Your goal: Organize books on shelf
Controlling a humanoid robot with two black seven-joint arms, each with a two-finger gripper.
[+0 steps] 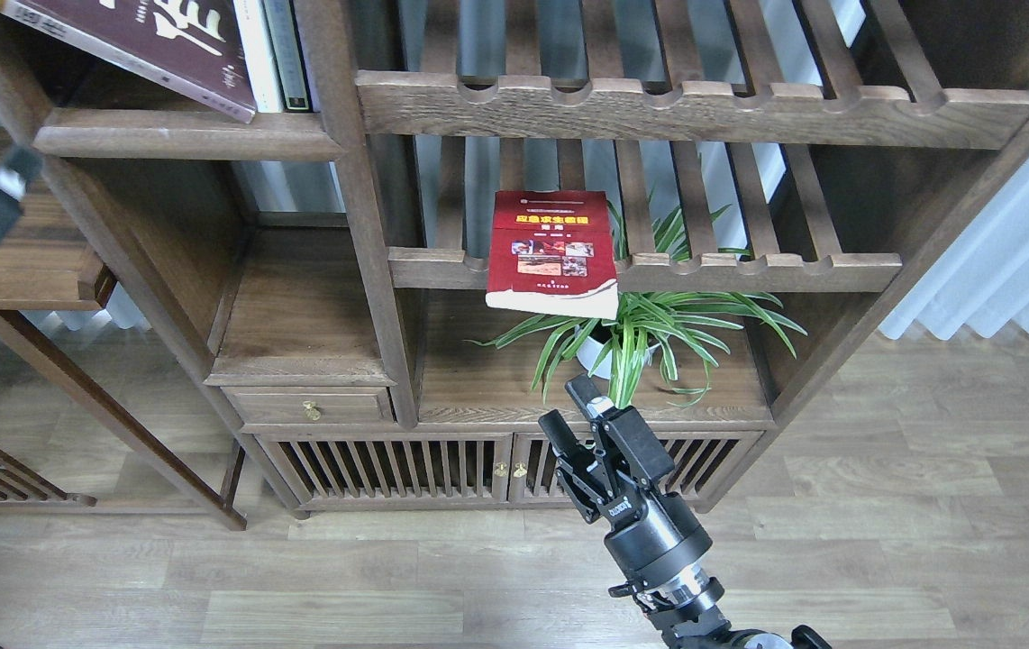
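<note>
The red paperback book is laid on the slatted rack, sticking out over its edge. The right claw is held open, empty, below. The book could be knocked off.

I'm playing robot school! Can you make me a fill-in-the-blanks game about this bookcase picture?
1. The red book lies on a slatted rack, its front edge sticking out over the ____ below.
2. The maroon book leans on the ____ shelf.
3. The right gripper holds ____.
4. The little drawer's knob is ____ coloured.

Missing words: plant; top-left; nothing; gold
</note>
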